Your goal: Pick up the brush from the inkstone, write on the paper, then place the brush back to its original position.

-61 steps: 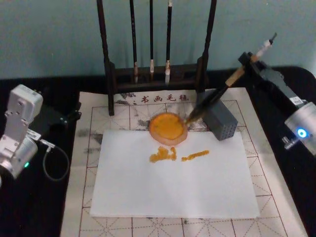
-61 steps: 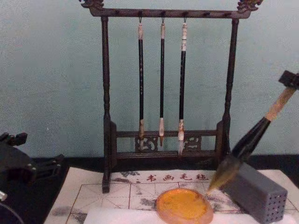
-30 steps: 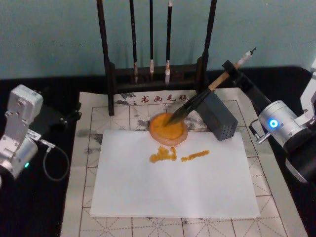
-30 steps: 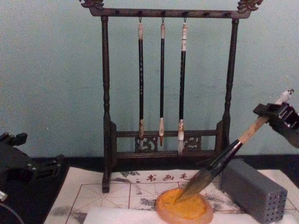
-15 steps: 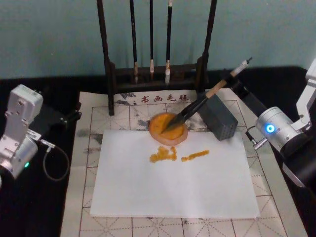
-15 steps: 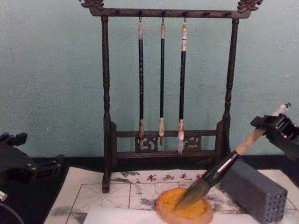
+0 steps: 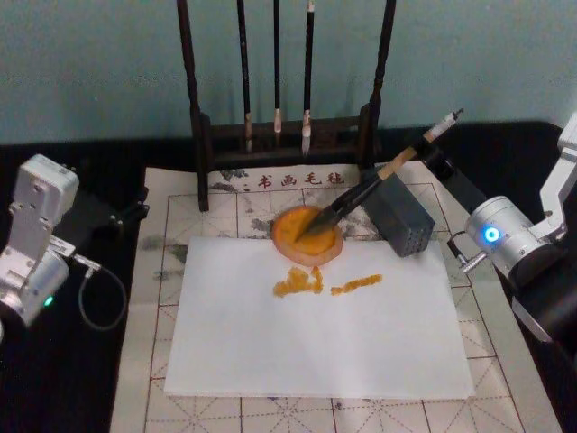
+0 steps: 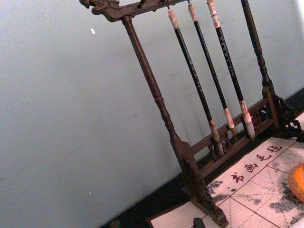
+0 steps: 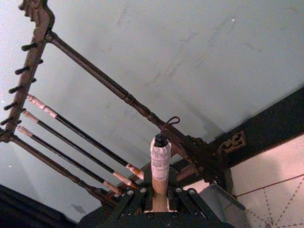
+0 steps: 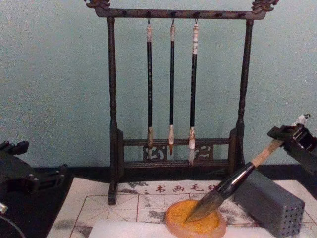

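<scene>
Head view suggests the return step: right gripper (image 7: 427, 153), pinching the tan-handled calligraphy brush (image 7: 361, 191) with bristles seemingly in the round amber inkstone (image 7: 290, 242) at the far edge of the white paper (image 7: 315, 343), needs a gentle release; left gripper (image 7: 99, 215) idles at the left edge of the table (image 7: 63, 388).

A: Any change in the brush (image 7: 379, 176) over the last two seconds?
B: The tip went from the inkstone (image 7: 290, 238) right rim into the dish. The handle is flatter (was steep). The right gripper (image 7: 427, 153) has dropped lower and moved leftward.
</scene>
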